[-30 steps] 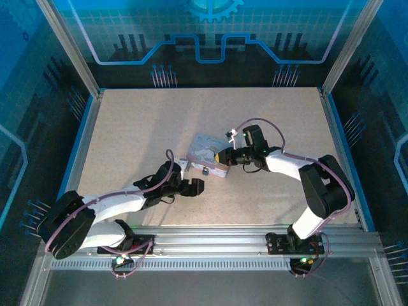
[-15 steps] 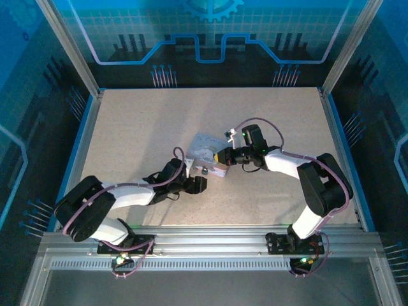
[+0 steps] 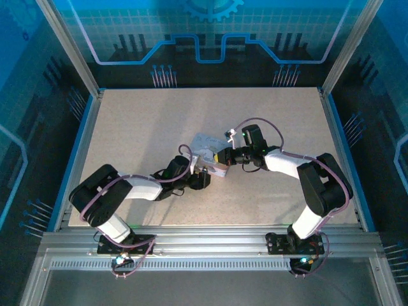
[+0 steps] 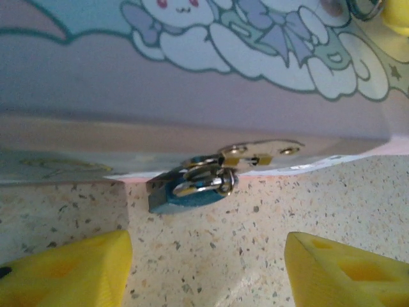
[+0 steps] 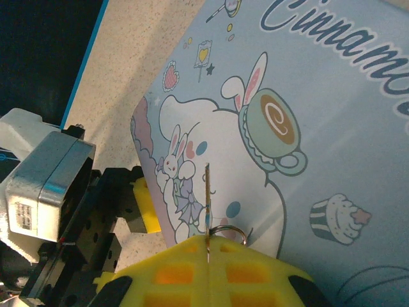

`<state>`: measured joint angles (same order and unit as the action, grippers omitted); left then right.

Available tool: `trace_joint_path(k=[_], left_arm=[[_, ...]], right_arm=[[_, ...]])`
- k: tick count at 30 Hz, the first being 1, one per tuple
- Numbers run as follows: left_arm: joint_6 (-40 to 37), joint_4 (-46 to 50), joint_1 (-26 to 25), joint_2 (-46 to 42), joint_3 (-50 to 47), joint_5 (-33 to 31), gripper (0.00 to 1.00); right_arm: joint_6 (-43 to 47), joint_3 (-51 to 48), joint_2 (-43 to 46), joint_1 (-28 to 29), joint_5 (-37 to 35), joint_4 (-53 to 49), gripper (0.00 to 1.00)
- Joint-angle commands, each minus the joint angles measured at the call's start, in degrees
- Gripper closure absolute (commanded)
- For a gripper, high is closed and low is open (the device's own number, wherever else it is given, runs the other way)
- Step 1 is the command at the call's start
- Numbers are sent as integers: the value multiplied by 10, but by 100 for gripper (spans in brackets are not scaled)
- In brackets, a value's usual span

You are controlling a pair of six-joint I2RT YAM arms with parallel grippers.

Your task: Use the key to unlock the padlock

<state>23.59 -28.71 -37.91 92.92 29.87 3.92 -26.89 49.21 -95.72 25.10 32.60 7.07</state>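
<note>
The padlock [image 4: 185, 195], blue-bodied with a silvery shackle, hangs from the hasp [image 4: 259, 152] on the front wall of the lavender cartoon tin [image 4: 192, 96]. It rests on the table. My left gripper [image 4: 204, 268] is open just in front of it, one yellow fingertip to each side, and touches nothing. Over the tin's lid [image 5: 319, 115], my right gripper [image 5: 208, 242] is shut on the key [image 5: 208, 195]. The thin blade is edge-on and points away from the fingers, and its ring [image 5: 228, 230] lies at the fingertips. From above, the left gripper [image 3: 199, 178] and right gripper [image 3: 223, 156] flank the tin [image 3: 205, 152].
The speckled table [image 3: 140, 121] has free room at the left, back and right. Blue side rails [image 3: 81, 150] border it. The left gripper's dark body and camera housing [image 5: 48, 173] sit close by the tin's near-left corner.
My left arm has folded in, and its gripper has moved right and up to the tin's front wall at the padlock. The right arm has stayed put with the key.
</note>
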Motion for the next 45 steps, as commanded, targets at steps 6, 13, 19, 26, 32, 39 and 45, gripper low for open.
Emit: trace_joint_path(k=[6, 13, 19, 26, 32, 39, 45], left_arm=[[2, -47, 5, 30, 23, 8, 38], [8, -52, 4, 38, 29, 4, 40], [40, -72, 3, 46, 31, 26, 47], [83, -100, -3, 50, 26, 24, 52], [114, -123, -10, 59, 22, 10, 55], [145, -141, -16, 65, 19, -7, 59], [161, -152, -18, 71, 19, -13, 63]], right_arm=[[8, -3, -23, 9, -12, -49, 93], [5, -3, -24, 13, -12, -44, 93], [1, -4, -28, 16, -11, -41, 93], [-5, -8, -26, 18, -11, -35, 93], [-6, -8, -24, 21, -12, -35, 93], [-8, -9, -22, 23, -12, -35, 93], [-9, -10, -23, 25, -13, -34, 93]])
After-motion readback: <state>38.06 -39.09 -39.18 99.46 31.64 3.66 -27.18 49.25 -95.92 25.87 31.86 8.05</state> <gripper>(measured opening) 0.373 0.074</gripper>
